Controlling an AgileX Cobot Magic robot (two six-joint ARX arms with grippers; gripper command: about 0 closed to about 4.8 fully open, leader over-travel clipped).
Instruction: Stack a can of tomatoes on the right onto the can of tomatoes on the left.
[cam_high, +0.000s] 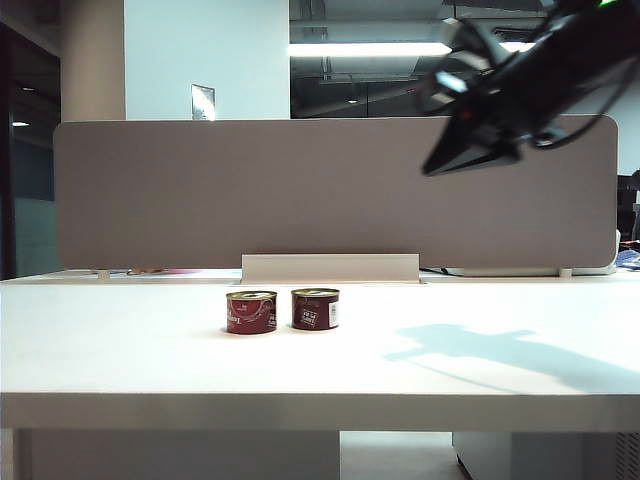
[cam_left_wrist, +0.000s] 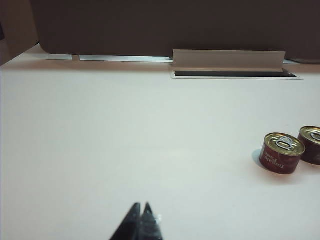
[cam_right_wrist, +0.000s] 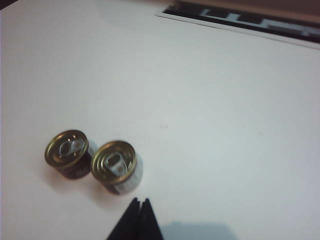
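Note:
Two short red tomato cans with gold pull-tab lids stand side by side on the white table. The left can (cam_high: 251, 311) (cam_left_wrist: 283, 153) (cam_right_wrist: 67, 153) sits close beside the right can (cam_high: 315, 308) (cam_left_wrist: 312, 144) (cam_right_wrist: 116, 166). My right gripper (cam_high: 440, 162) (cam_right_wrist: 140, 201) hangs high above the table, to the right of the cans, shut and empty; in its wrist view both lids appear up and to the left of the tips. My left gripper (cam_left_wrist: 141, 205) is shut and empty, low over bare table well to the left of the cans; it is out of the exterior view.
A grey partition (cam_high: 330, 190) runs along the table's far edge, with a white cable tray (cam_high: 330, 268) behind the cans. The right arm's shadow (cam_high: 500, 350) falls on the table at right. The table's front edge (cam_high: 320, 410) is near the camera.

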